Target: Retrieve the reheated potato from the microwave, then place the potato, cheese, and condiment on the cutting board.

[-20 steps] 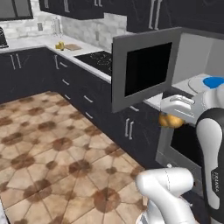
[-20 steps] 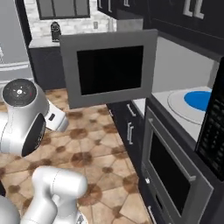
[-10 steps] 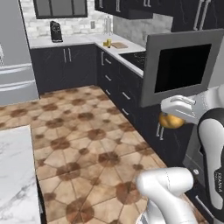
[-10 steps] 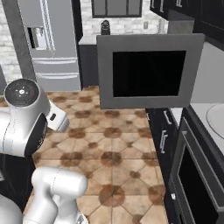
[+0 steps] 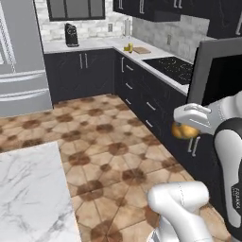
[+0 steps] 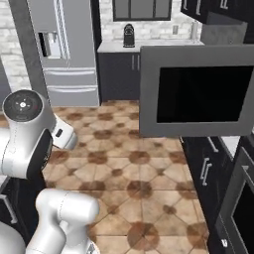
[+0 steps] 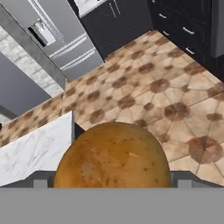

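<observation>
Potato out of the microwave, in transit to the board

The gripper (image 5: 185,126) carries the potato (image 5: 184,131) over the floor beside the open microwave (image 6: 198,92) door, jaws spread wide around it. The potato (image 7: 113,157) sits between them, right at the hand. Next it likely needs carrying to the cutting board (image 5: 141,50) on the far counter.

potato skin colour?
Golden orange-brown with small dark specks; the potato shows best in the hand view.
</observation>
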Controlling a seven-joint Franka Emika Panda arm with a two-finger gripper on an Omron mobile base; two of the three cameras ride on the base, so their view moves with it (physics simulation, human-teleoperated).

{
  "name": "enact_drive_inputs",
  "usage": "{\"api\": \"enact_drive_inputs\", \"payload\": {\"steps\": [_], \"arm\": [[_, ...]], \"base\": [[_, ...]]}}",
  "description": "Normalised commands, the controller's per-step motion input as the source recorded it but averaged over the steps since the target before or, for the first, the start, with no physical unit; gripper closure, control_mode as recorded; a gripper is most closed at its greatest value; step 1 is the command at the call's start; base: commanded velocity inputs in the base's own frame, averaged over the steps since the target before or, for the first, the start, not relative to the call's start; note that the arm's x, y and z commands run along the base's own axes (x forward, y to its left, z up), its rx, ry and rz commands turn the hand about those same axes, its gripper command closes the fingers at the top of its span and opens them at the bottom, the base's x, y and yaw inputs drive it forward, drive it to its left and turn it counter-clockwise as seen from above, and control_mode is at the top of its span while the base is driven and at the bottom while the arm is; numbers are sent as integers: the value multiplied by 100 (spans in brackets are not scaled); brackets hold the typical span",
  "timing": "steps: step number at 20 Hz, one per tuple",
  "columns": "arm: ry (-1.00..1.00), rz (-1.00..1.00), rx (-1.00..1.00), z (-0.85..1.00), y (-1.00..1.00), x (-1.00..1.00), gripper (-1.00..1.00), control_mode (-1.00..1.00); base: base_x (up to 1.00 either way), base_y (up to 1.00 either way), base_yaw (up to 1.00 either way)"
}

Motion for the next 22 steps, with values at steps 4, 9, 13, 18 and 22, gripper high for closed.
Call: {"api": "enact_drive_inputs", "payload": {"steps": [4,9,13,18,22], "arm": [[0,0,0,0,0,0,100,100],[0,0,0,0,0,0,100,100],[0,0,0,0,0,0,100,100],[0,0,0,0,0,0,100,100],[0,0,0,0,0,0,100,100]], "base": [[65,59,0],[81,33,0],[89,-5,0],[82,-25,0],[82,-24,0]]}}
